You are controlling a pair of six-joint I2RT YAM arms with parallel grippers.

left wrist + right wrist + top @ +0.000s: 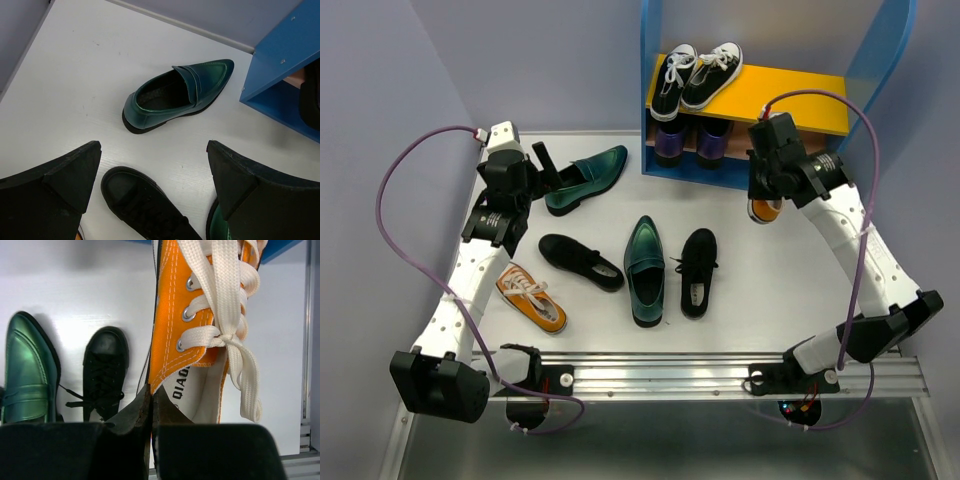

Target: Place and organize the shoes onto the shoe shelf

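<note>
Right gripper (151, 396) clamped on orange sneaker (172, 335) at its collar, held near shoe shelf (649, 90) for placing. Left gripper (154, 167) open above green loafer (170, 97) on table (770, 290), probably next pick.

white table (770, 300) mid-frame, lilac-grey walls (380, 80) at left, top and right, metal rail (670, 372) along the bottom

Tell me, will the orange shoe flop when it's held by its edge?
Probably a bit: the orange sneaker looks like soft canvas, pinched at its edge by the right gripper, so it may sag or swing. Its loose white laces will likely dangle.
</note>
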